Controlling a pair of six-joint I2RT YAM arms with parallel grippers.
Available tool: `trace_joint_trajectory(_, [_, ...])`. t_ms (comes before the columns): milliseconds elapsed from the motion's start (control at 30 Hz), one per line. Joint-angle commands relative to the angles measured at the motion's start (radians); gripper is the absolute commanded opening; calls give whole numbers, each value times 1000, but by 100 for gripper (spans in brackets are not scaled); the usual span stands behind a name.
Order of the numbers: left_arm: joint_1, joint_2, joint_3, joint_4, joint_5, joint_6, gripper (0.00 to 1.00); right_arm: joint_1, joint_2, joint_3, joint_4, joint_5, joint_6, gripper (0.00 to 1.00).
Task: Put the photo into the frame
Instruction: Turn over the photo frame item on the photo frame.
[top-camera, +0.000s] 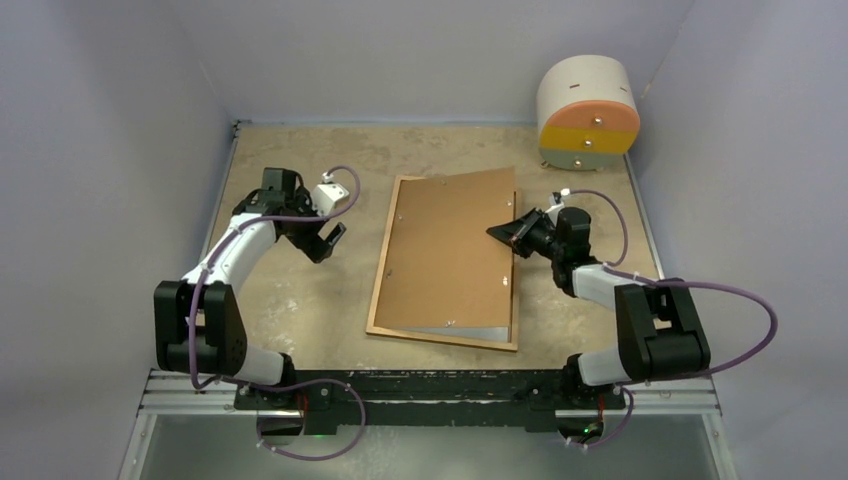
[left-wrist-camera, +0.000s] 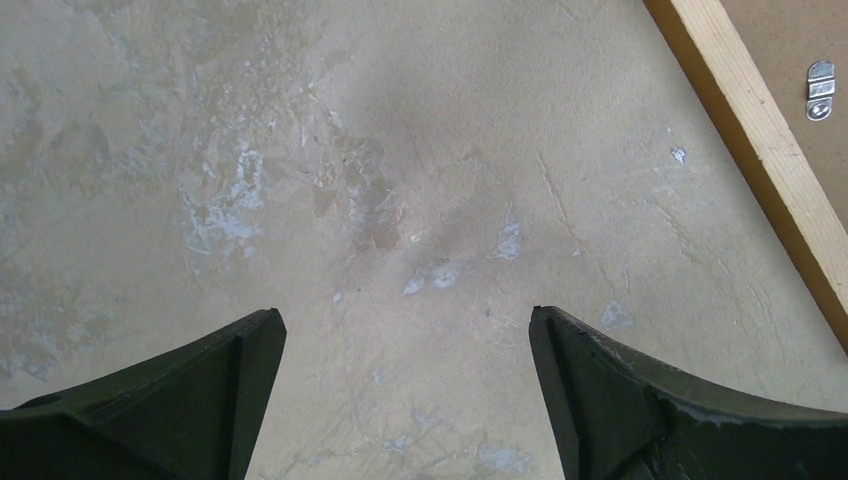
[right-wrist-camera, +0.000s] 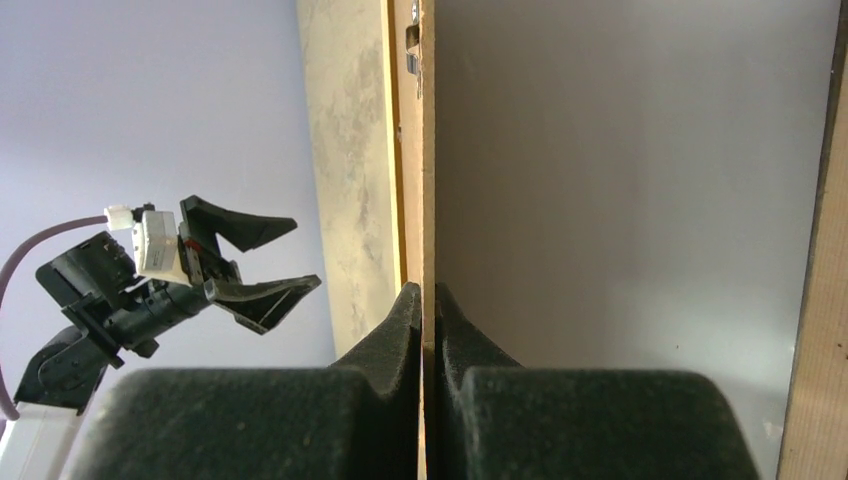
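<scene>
The frame (top-camera: 382, 258) lies face down mid-table, orange-brown wood. Its plain brown backing board (top-camera: 450, 250) sits skewed on it, right edge raised. My right gripper (top-camera: 506, 230) is shut on that right edge; the right wrist view shows both pads clamped on the thin board (right-wrist-camera: 428, 150). Under the board is a pale grey surface (right-wrist-camera: 620, 180), also a strip at the frame's near end (top-camera: 470, 330); I cannot tell whether it is the photo's back or the pane. No printed photo shows. My left gripper (top-camera: 330, 240) is open and empty over bare table (left-wrist-camera: 405, 320), left of the frame's edge (left-wrist-camera: 770, 160).
A round white, yellow and orange drawer cabinet (top-camera: 588, 112) stands at the back right corner. Grey walls close in the table on three sides. A metal clip (left-wrist-camera: 820, 88) sits on the board near the frame's left edge. The left gripper also shows in the right wrist view (right-wrist-camera: 305, 252).
</scene>
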Motion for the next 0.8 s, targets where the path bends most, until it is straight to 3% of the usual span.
trace_joint_trajectory(0, [-6, 2, -20, 42, -6, 23, 100, 56, 37, 27, 12, 37, -8, 0])
trace_joint_trajectory(267, [-6, -4, -55, 56, -26, 47, 100, 152, 124, 83, 9, 107, 1, 1])
trace_joint_trajectory(367, [-6, 1, -67, 63, -28, 49, 100, 203, 146, 121, -46, 148, -26, 15])
trace_joint_trajectory(500, [-6, 4, -67, 65, -25, 48, 100, 259, 165, 206, -157, 195, -111, 49])
trace_joint_trajectory(600, [-6, 2, -68, 65, -24, 50, 100, 286, 161, 260, -271, 242, -179, 57])
trace_joint_trajectory(767, [-6, -3, -71, 65, -25, 54, 100, 311, 147, 328, -420, 320, -243, 82])
